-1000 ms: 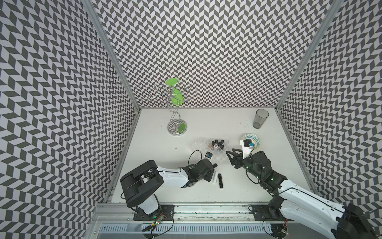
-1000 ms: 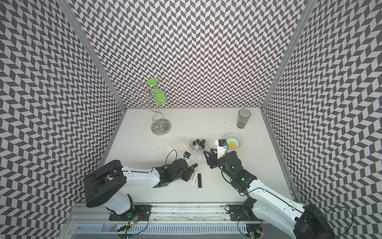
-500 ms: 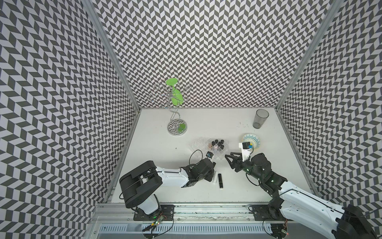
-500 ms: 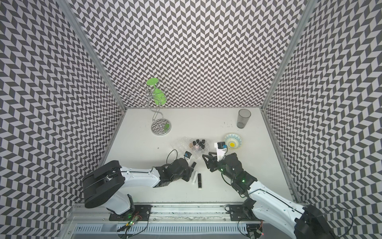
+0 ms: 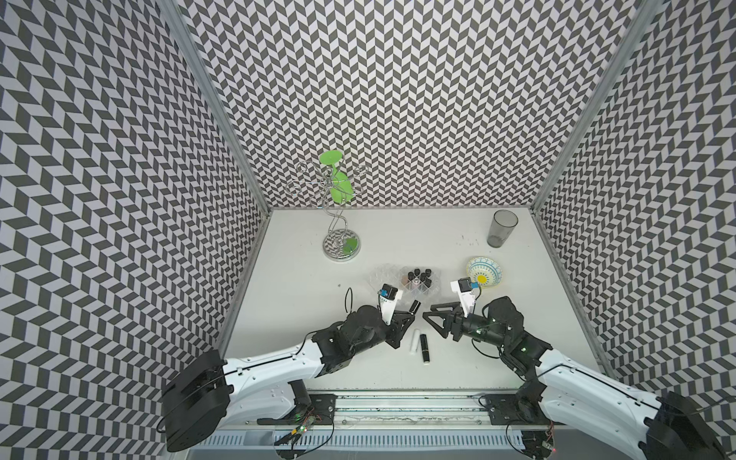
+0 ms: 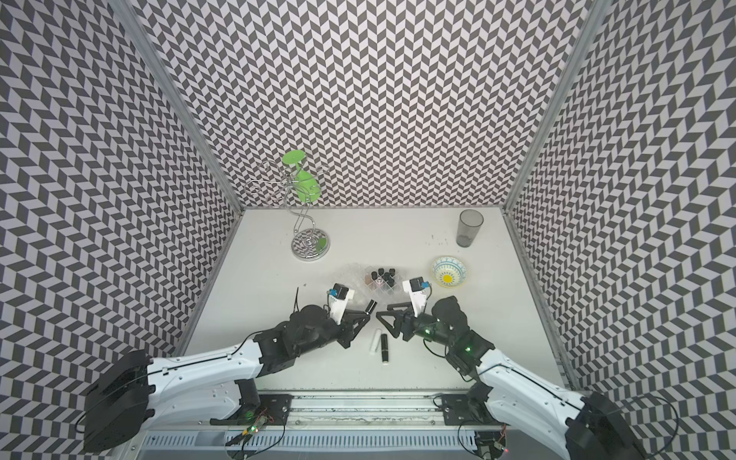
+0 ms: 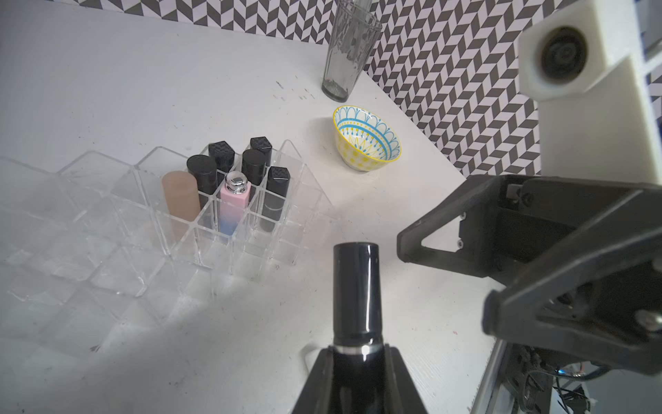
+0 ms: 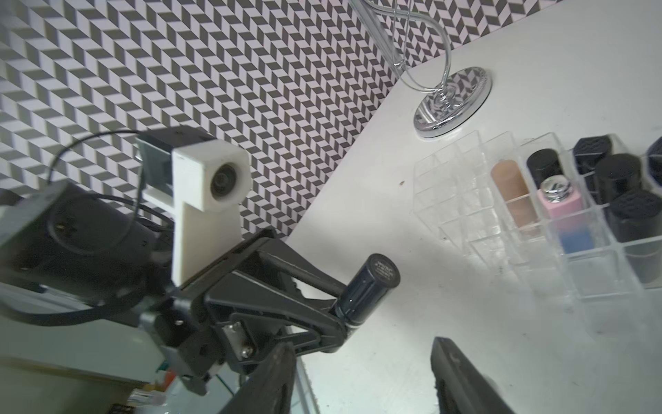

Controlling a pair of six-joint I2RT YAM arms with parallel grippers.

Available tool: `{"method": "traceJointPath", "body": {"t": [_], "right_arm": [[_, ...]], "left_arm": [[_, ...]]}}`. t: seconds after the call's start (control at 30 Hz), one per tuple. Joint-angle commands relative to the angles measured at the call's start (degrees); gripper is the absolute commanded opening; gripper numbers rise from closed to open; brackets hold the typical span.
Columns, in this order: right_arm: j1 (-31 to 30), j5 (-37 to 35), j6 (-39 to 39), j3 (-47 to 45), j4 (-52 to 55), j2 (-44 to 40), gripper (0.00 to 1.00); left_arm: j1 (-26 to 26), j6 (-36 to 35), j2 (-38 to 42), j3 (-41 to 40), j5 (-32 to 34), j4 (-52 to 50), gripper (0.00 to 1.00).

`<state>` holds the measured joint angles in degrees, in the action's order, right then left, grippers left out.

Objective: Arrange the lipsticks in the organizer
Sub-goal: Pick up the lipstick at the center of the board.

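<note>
The left fingers (image 7: 313, 387) pinch a black lipstick (image 7: 356, 286), raised off the worktop (image 5: 302, 286) just before the organizer (image 5: 382, 275) (seven tubes (image 7: 231, 200) stand in its right-hand cells). A white lipstick (image 5: 415, 340) and a loose black lipstick (image 5: 425, 347) lie side by side nearer the robot's base. The right fingers (image 8: 272, 383) stand spread, holding nothing.

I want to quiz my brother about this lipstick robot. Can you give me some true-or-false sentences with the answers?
The left jaws grip a black lipstick. True.
The right jaws hold a lipstick too. False: they are open and empty.
The pink-to-blue lipstick stands in the organizer. True.
The white lipstick sits in the bowl. False: the bowl is empty; the white lipstick lies on the table beside a loose black tube.
</note>
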<state>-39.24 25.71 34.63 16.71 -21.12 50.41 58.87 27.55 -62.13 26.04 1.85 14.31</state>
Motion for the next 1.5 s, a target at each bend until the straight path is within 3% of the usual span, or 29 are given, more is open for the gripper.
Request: {"method": "traceJointPath", "body": {"t": [0.0, 0.3, 0.5, 0.67, 0.93, 1.0, 1.17, 1.33, 1.47], "right_arm": [[-0.2, 3.3, 3.4, -0.8, -6.3, 0.2, 0.67], [-0.3, 8.6, 5.5, 2.6, -15.3, 12.6, 0.66], [-0.7, 7.8, 5.7, 4.0, -18.4, 16.2, 0.64], [-0.8, 8.0, 5.9, 3.9, -20.7, 18.2, 0.5], [-0.8, 9.4, 6.6, 5.1, -22.7, 21.5, 0.35], [-0.7, 8.6, 6.5, 4.8, -23.0, 21.2, 0.3], [-0.8, 3.7, 6.5, 2.3, -24.3, 17.0, 0.26], [-1.5, 1.1, 7.0, 0.2, -26.1, 14.2, 0.21], [-1.5, 1.7, 8.8, -0.9, -29.1, 14.5, 0.21]], "left_arm": [[0.4, -0.5, 2.8, -1.5, -1.7, 0.6, 0.08], [0.6, -0.8, 3.0, -2.1, -2.0, 1.0, 0.08], [0.7, -0.8, 2.2, -2.2, -2.4, 1.1, 0.08], [0.7, -0.8, 1.7, -2.6, -2.5, 1.8, 0.08], [0.7, -0.9, 1.6, -2.5, -2.3, 1.7, 0.07], [0.7, -0.8, 1.6, -2.7, -1.9, 1.6, 0.18], [0.6, 2.8, 4.3, -6.0, 2.1, 3.9, 0.68], [-0.4, 6.1, 10.4, -12.4, -0.5, 14.4, 0.7], [-2.0, 6.5, 11.4, -14.1, -4.7, 18.1, 0.63]]}}
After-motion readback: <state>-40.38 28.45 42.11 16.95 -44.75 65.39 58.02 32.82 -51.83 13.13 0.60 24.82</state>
